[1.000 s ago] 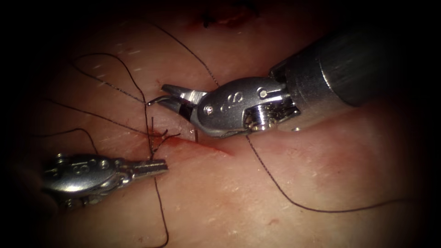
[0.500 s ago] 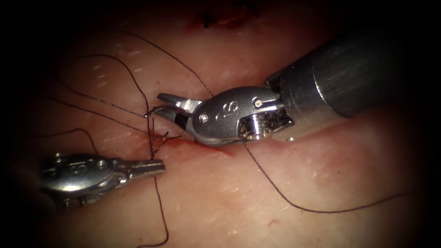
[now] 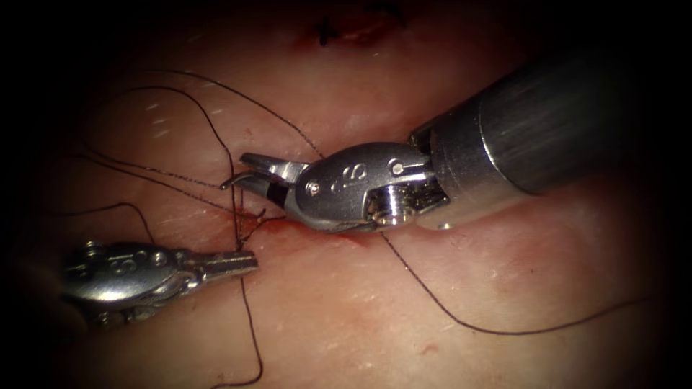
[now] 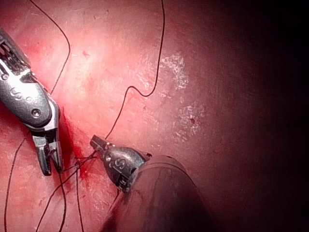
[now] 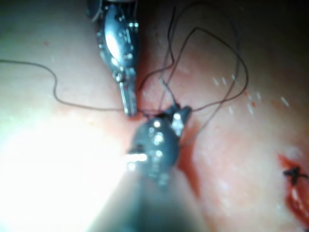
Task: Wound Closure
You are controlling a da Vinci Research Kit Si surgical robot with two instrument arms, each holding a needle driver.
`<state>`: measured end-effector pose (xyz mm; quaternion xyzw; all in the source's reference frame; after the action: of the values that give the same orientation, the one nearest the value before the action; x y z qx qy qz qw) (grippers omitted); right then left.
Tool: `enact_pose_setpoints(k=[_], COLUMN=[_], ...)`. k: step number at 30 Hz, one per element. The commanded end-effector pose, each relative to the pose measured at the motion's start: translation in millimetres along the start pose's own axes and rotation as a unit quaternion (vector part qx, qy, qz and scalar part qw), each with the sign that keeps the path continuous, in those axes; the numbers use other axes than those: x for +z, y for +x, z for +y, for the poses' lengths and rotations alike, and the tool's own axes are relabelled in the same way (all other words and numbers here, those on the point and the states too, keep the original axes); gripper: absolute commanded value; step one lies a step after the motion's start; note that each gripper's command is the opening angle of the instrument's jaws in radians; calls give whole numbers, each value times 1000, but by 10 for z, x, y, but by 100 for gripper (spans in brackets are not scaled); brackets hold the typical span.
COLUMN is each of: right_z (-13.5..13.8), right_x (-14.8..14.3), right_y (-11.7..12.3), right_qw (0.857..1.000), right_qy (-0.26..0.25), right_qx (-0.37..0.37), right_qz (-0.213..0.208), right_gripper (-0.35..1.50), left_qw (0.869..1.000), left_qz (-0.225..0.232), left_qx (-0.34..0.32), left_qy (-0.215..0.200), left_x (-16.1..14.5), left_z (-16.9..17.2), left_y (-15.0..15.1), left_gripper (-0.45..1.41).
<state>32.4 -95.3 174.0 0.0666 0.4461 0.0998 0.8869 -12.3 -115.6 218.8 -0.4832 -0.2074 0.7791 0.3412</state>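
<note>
the tissue is pink, soft and shiny wet. far back there is a small dark stitch.

at the left the left tool lies low over the tissue. it is smooth grey metal. its jaws are closed on the thread, which runs up and down past its tip. the thread is thin and dark. it lies in big loops on the left side of the cut and in one long curve on the right side.

just above the left tool's tip the thread makes a little tangle at the cut's left end, with red fluid around it.

next comes a thin, bent, shiny bit, the needle i think, but it is hard to tell. it is up off the tissue, not in it. the right tool has its jaws open, with the thread running over the lower jaw's tip. this tool's fat round shaft covers part of the cut.
</note>
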Motion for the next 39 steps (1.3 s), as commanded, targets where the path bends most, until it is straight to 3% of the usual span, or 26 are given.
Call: enact_pose_setpoints(k=[1,15,28,39], right_z=[-14,-12,33,48], right_x=[6,2,-14,-14], right_y=[1,-1,47,51], right_qw=[1000,1000,997,996], right_qy=[5,15,-64,-72], right_qx=[1,18,10,17], right_qz=[1,0,44,48], right_gripper=[-35,-35,-35,-35], left_qw=[1000,1000,1000,1000], left_qz=[1,1,-2,-1], left_qx=[-3,-4,-4,-3], left_qy=[-3,-2,0,3], left_x=[9,8,11,15], left_z=[16,17,19,18], left_y=[-6,-6,-5,-9], left_gripper=[-18,-18,-18,-18])
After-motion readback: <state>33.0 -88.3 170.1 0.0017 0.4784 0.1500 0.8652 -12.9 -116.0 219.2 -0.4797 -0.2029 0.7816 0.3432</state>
